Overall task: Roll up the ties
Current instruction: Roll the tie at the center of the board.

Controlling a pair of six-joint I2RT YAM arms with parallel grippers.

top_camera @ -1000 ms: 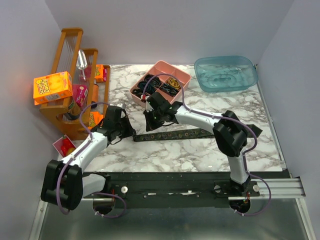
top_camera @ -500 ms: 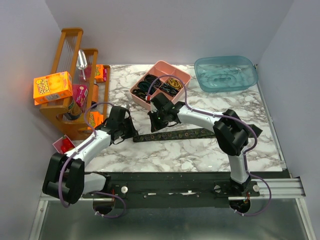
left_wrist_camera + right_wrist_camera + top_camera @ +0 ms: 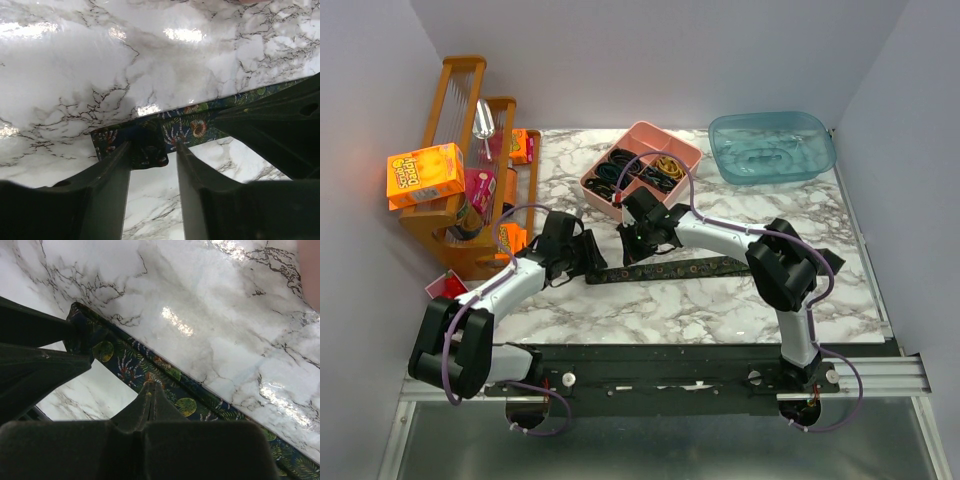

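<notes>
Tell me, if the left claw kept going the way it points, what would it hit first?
Most likely the end of the dark leaf-patterned fabric necktie, lying right at the tips of the left gripper; the white marble tabletop sits just beneath it. Depth is unclear.

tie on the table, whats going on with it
Two robot arms are working on one patterned tie stretched out along the marble table. The left pincer is open at the end of the tie nearest the left arm, with one finger on each side of that end. The right pincer is shut, its tips set down on the fabric a little further along. Nearly all of the tie lies flat, so rolling has barely begun, if at all.
</notes>
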